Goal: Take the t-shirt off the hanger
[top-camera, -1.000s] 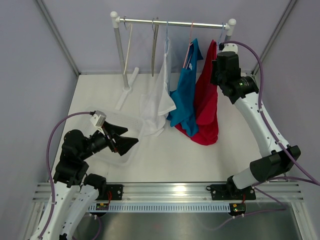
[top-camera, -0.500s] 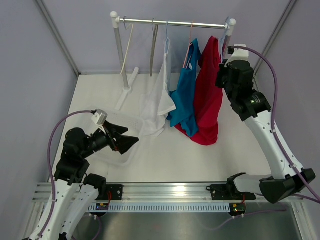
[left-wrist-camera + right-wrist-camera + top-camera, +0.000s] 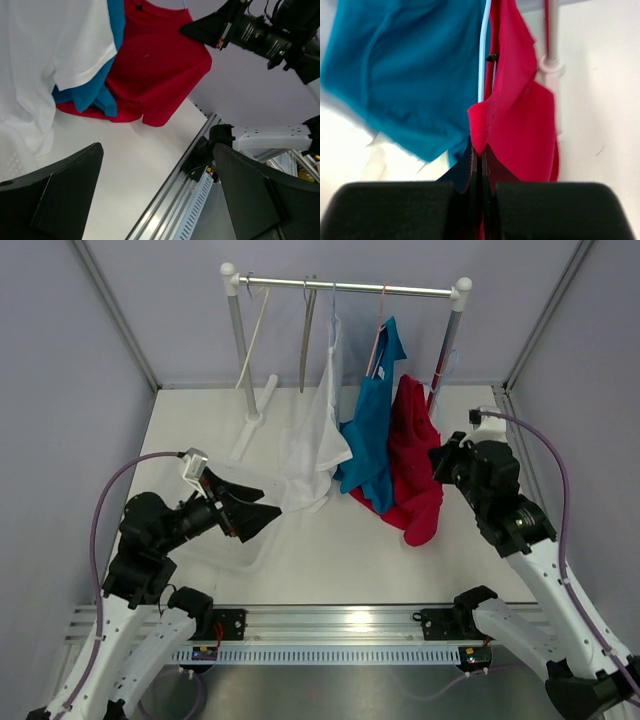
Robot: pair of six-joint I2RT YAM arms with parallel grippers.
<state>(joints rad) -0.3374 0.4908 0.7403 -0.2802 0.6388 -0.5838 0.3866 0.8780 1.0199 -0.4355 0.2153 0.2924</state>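
The red t-shirt (image 3: 415,480) hangs low, to the left of the rack's right post, its top well below the rail (image 3: 345,285). My right gripper (image 3: 440,462) is shut on a fold of its upper edge (image 3: 481,122). A pale blue hanger (image 3: 447,365) shows just above the shirt by the post, and as a thin line (image 3: 481,60) in the right wrist view. I cannot tell whether it still hooks the rail. My left gripper (image 3: 268,510) is open and empty, low at the left. It looks toward the red shirt (image 3: 155,65).
A blue t-shirt (image 3: 370,430) and a white t-shirt (image 3: 315,440) hang on the rail left of the red one, their hems on the table. Bare hangers (image 3: 308,335) hang further left. A clear bin (image 3: 235,550) lies under my left gripper.
My right arm has swung down and toward the near edge, shut on the red shirt. The shirt's top has dropped from rail height. The left arm has barely moved.
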